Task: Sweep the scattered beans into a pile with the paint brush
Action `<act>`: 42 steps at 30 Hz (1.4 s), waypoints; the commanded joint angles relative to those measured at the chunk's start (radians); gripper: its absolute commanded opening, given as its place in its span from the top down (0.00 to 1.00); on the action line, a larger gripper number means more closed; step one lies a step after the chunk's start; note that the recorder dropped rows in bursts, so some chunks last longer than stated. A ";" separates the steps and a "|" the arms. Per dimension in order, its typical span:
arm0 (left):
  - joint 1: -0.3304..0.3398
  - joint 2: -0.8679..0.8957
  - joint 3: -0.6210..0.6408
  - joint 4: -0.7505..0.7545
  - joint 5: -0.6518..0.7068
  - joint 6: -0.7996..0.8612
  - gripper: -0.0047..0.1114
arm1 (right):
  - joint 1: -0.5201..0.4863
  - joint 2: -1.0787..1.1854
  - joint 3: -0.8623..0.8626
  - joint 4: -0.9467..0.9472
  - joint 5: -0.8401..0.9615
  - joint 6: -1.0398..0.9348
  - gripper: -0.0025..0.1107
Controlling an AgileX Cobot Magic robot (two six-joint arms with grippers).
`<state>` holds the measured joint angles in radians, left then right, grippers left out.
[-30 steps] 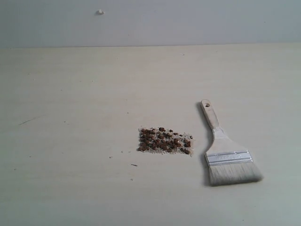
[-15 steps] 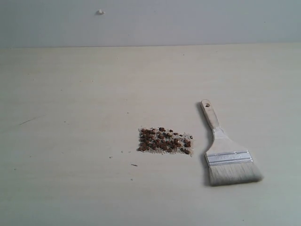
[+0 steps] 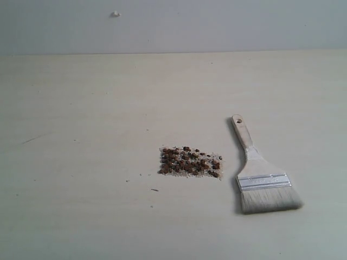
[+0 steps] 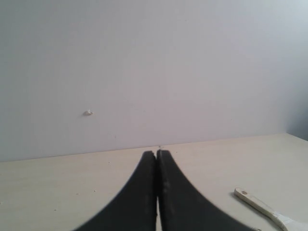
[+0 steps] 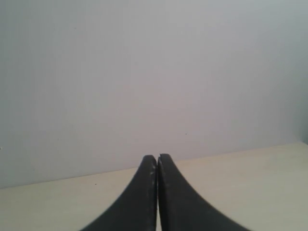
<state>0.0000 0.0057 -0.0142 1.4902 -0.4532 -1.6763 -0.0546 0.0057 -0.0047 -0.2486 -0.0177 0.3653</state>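
The brown beans [image 3: 190, 161] lie with white grains in one compact rectangular patch, the pile, near the middle of the table in the exterior view. To its right the paint brush [image 3: 259, 172] lies flat, handle pointing away and pale bristles toward the front edge. No gripper shows in the exterior view. My left gripper [image 4: 157, 153] is shut with nothing between its black fingers; the brush handle end [image 4: 255, 203] shows off to its side. My right gripper [image 5: 157, 156] is also shut and empty, facing the wall.
The pale wooden table [image 3: 81, 108] runs back to a grey wall with a small white knob [image 3: 115, 14]. A few stray specks [image 3: 154, 189] lie in front of the pile, and a faint dark scratch [image 3: 31, 139] marks the left.
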 commanded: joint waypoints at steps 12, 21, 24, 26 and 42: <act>0.001 -0.006 0.002 0.000 0.004 -0.001 0.96 | -0.004 -0.006 0.005 -0.019 -0.003 0.003 0.98; 0.001 -0.006 0.002 0.042 -0.065 0.017 0.96 | -0.004 -0.006 0.005 -0.013 -0.003 0.005 0.98; 0.001 -0.006 0.002 0.036 -0.138 0.017 0.96 | -0.004 -0.006 0.005 -0.013 -0.003 0.005 0.98; 0.001 -0.006 0.002 -0.009 -0.165 0.017 0.96 | -0.004 -0.006 0.005 -0.013 -0.003 0.005 0.98; 0.001 -0.006 0.014 -1.246 0.330 1.053 0.96 | -0.004 -0.006 0.005 -0.010 -0.003 0.004 0.98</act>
<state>0.0000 0.0057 0.0000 0.5246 -0.3396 -0.9537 -0.0546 0.0057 -0.0047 -0.2571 -0.0177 0.3708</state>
